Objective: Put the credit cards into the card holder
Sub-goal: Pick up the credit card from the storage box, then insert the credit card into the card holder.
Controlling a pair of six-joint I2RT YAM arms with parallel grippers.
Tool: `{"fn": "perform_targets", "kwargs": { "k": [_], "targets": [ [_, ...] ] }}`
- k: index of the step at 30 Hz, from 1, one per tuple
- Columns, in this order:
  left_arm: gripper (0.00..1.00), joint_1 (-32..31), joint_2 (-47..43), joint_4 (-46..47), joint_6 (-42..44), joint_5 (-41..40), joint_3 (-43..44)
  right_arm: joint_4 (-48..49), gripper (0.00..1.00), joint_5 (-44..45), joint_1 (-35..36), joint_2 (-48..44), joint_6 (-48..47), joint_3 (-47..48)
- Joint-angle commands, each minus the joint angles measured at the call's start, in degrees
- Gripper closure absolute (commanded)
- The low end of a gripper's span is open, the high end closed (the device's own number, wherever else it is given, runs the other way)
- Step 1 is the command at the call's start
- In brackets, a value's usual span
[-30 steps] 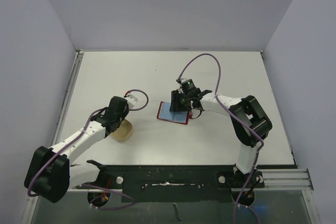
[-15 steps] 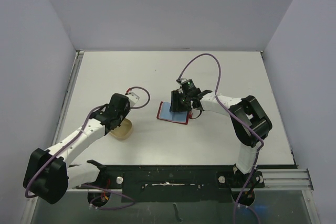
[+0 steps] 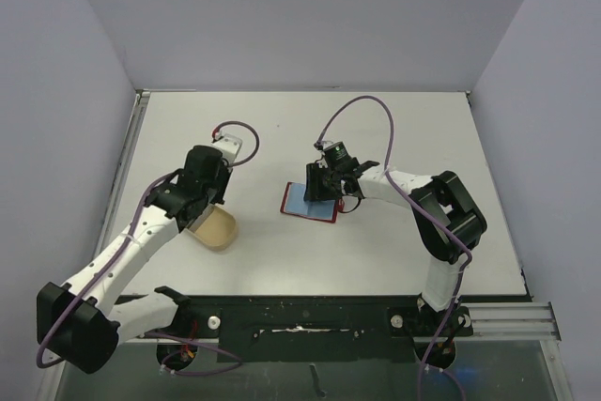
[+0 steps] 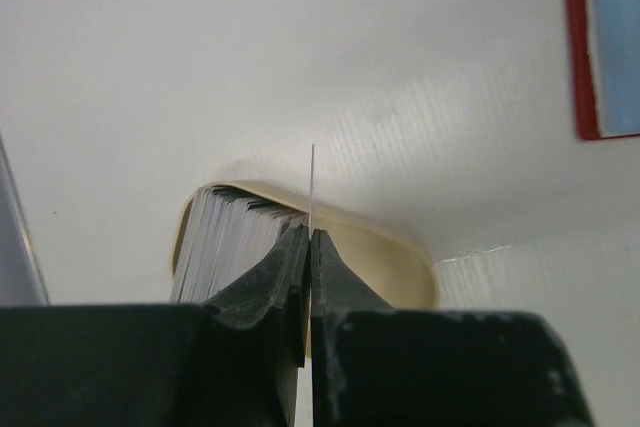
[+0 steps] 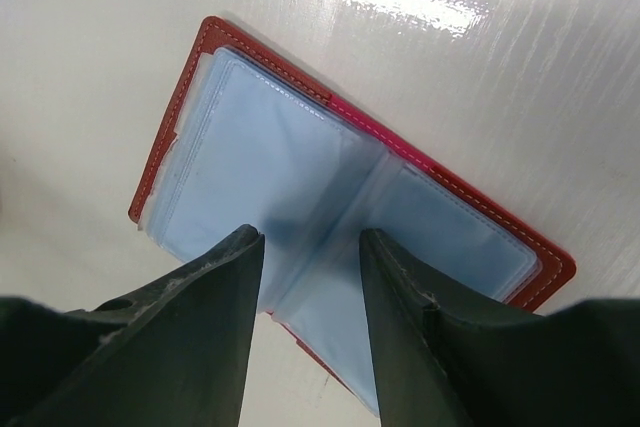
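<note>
The card holder (image 5: 300, 157) lies open on the table, a red wallet with pale blue clear sleeves; it also shows in the top view (image 3: 299, 199) and the left wrist view (image 4: 605, 57). My right gripper (image 5: 310, 237) is open, its fingertips (image 5: 235, 247) resting on the open sleeves near the middle fold, seen from above in the top view (image 3: 321, 192). My left gripper (image 4: 310, 232) is shut on one thin credit card (image 4: 312, 182), seen edge-on and held above the tan oval dish (image 4: 400, 257). A stack of credit cards (image 4: 225, 237) stands in the dish.
In the top view the tan dish (image 3: 223, 231) sits left of the wallet, under my left gripper (image 3: 199, 208). A metal rail (image 3: 127, 166) runs along the table's left edge. Grey walls enclose the table on three sides.
My left gripper has risen up and back from the dish with a card pinched in it, so more of the dish shows. The right arm and the wallet have not moved.
</note>
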Motion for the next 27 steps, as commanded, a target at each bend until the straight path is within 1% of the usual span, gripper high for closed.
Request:
{"fn": "perform_targets", "kwargs": {
  "k": [1,4,9,11,13,15,23,27],
  "targets": [
    [1.00,0.1,-1.9,5.0,-10.4,10.0,4.2,-1.3,0.56,-1.1,0.3,-3.1,-0.3,-0.5],
    [1.00,0.1,-2.3,10.6,-16.3,16.2,3.1,-1.6,0.56,-1.7,-0.5,-5.9,-0.7,-0.9],
    [1.00,0.1,-2.7,26.0,-25.8,27.1,-2.1,-2.8,0.57,-0.9,-3.0,-9.3,-1.2,-1.4],
    [1.00,0.1,-1.6,32.0,-29.0,30.5,-3.8,-3.3,0.59,-0.5,-4.1,-9.7,-1.5,-1.6],
    [1.00,0.1,0.7,35.9,-31.3,33.5,-4.2,-3.4,0.62,-0.4,-5.3,-10.0,-1.6,-2.0],
    [1.00,0.2,3.7,37.3,-32.4,35.1,-3.2,-3.4,0.65,0.3,-5.9,-10.6,-1.6,-2.4],
    [1.00,0.7,17.8,40.5,-33.7,46.7,2.0,-3.0,0.68,2.4,-7.0,-10.6,-1.5,-4.8],
    [1.00,0.7,24.5,40.5,-34.1,49.0,4.5,-2.2,0.69,2.2,-7.3,-9.4,-1.7,-5.6]
  ]
}}
